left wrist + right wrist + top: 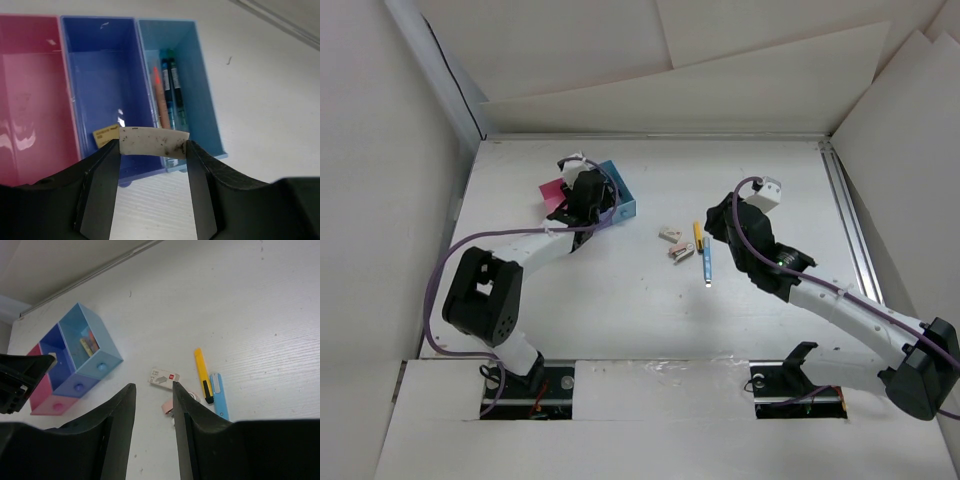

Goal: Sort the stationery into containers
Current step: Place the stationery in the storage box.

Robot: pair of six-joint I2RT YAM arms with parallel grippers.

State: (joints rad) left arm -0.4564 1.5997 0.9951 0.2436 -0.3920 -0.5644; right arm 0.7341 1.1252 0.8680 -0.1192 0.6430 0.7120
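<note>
Left side: the left end effector (154,148) was clamped on a smudged white eraser (152,142), held just above the near edge of the dark blue tray (100,70).
Right side: the right end effector (153,390) was held narrowly parted with nothing in it, above the desk (620,300) near the loose pieces.
Sorted: pens (165,90) were seen in the light blue tray (202,90) and a yellow block (106,134) in the dark blue tray. Nothing was seen in the visible part of the pink tray (30,90).
Unsorted: a yellow utility knife and a blue utility knife lay side by side, with a white block (163,377) and a pink stapler (169,407) just beside them.
Progress: the task was judged roughly half done. The eraser's release was taken as the step in hand, and four pieces were yet to be collected.
</note>
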